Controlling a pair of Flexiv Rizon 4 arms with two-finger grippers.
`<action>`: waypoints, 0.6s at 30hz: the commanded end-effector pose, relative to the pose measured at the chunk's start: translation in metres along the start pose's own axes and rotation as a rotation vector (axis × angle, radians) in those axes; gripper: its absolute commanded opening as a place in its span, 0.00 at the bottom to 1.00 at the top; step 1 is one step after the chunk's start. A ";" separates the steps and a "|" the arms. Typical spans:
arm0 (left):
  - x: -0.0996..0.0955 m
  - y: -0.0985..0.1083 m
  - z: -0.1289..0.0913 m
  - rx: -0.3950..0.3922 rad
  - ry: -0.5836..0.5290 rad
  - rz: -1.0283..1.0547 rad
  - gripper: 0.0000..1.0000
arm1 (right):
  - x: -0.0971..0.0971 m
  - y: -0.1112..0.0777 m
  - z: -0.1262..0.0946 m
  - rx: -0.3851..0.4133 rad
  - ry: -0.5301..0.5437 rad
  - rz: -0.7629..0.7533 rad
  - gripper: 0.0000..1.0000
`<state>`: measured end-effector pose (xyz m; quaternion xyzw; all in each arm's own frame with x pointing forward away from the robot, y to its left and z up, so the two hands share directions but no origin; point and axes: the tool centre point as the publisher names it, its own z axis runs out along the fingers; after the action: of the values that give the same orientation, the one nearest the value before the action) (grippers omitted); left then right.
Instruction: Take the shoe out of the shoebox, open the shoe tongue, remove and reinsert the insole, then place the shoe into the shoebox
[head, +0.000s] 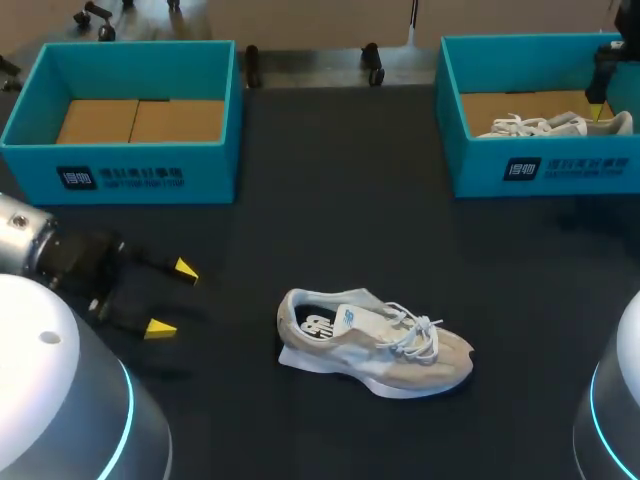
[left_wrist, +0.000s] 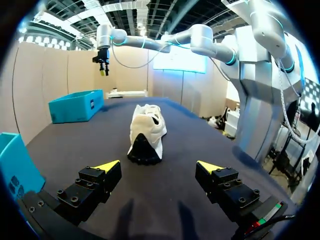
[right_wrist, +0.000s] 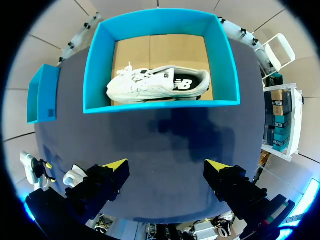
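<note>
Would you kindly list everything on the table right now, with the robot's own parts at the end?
shoe on the table: one, beige and white, mid-table on its sole, apart from both boxes.
shoe in the box: one, white, lying inside the right shoebox.
shoeboxes: two, teal; left shoebox at the far left corner, right shoebox at the far right corner.
table: one, black.
left gripper: one, yellow tips, open, low at the table's left with the loose shoe ahead of it.
right gripper: one, yellow tips, open, above the right shoebox.
</note>
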<state>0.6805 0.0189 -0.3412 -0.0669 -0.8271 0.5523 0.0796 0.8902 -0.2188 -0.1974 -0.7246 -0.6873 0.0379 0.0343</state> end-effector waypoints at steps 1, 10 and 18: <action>0.000 0.006 0.014 0.020 -0.021 -0.004 1.00 | 0.000 -0.001 0.000 -0.001 -0.001 0.000 1.00; -0.001 0.015 0.024 0.102 -0.064 -0.053 1.00 | 0.000 -0.001 0.000 -0.001 -0.001 0.000 1.00; 0.000 0.023 0.019 0.136 -0.056 -0.057 1.00 | 0.000 -0.001 0.000 -0.001 -0.001 0.000 1.00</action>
<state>0.6753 0.0085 -0.3667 -0.0192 -0.7908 0.6076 0.0712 0.8903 -0.2187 -0.1975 -0.7245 -0.6873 0.0379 0.0343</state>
